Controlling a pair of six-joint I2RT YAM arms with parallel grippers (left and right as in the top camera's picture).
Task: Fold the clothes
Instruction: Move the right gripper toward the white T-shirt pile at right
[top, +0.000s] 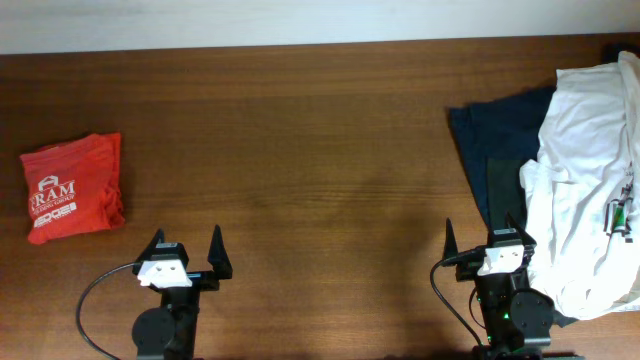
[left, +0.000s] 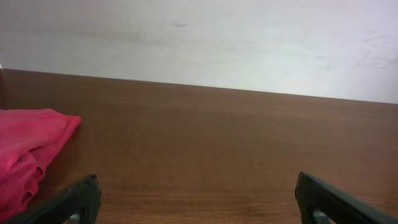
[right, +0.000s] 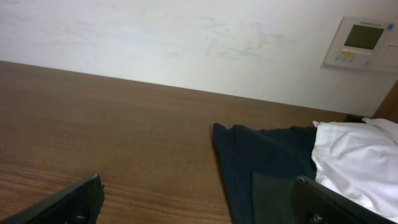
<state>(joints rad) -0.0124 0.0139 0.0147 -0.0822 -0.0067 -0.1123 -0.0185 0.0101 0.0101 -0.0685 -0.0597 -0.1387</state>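
Found left tool (top: 187, 243) and right tool (top: 480, 235) at the near desk (top: 320, 150) edge, jaws spread, empty. Saw white T-shirt (top: 585, 170) crumpled over dark garments (top: 490, 130), just beside right tool. Judged folding unstarted: spreading, folding all left.

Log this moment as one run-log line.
stage: folding not started | left gripper: open, empty | right gripper: open, empty | white T-shirt: crumpled, far right, over navy garment

A folded red shirt (top: 73, 187) with white print lies near the left edge of the brown wooden table (top: 320, 150). A dark navy garment (top: 490, 135) lies spread at the far right. A pale control panel (right: 360, 42) sits on the white wall (right: 155, 37)
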